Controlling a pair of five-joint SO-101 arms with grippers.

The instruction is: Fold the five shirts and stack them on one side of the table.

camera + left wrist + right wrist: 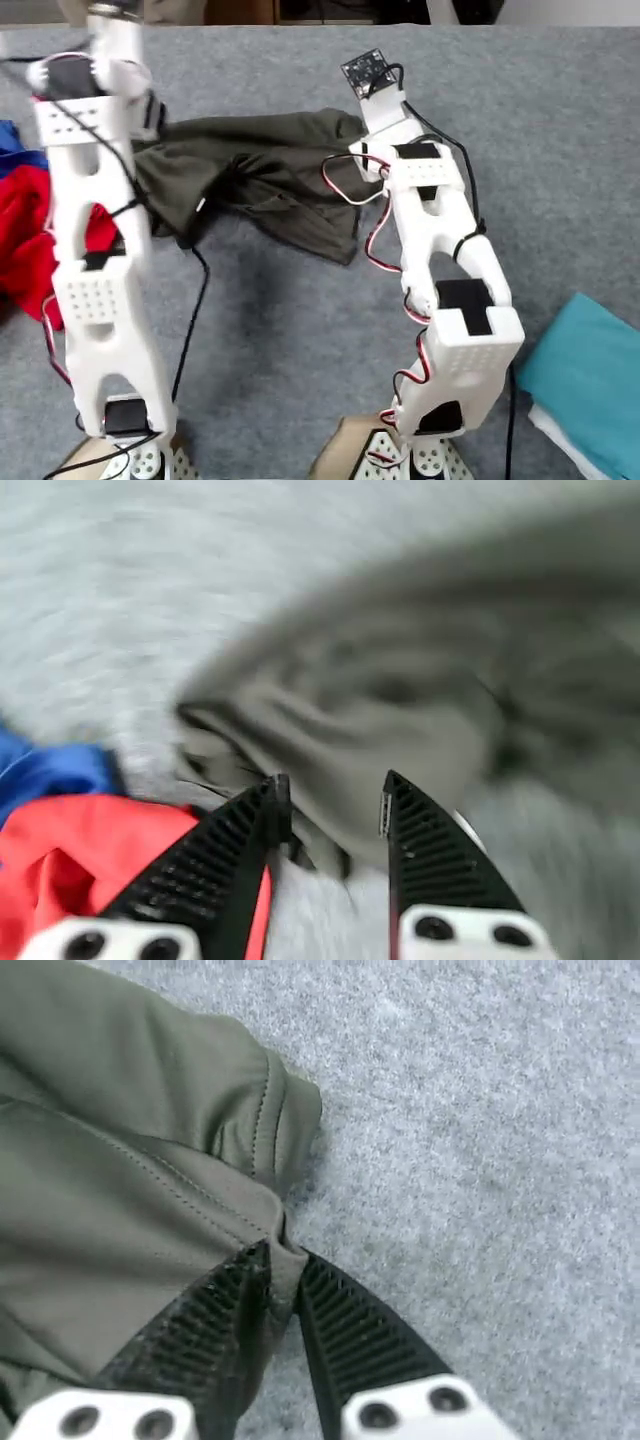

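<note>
My right gripper point(284, 1275) pinches the olive shirt point(110, 1150) at its hem; a pull could slip it free, I judge, with my left gripper point(330, 800) spread above, holding nothing

Read no text, label, brand, number or sign anywhere.
</note>
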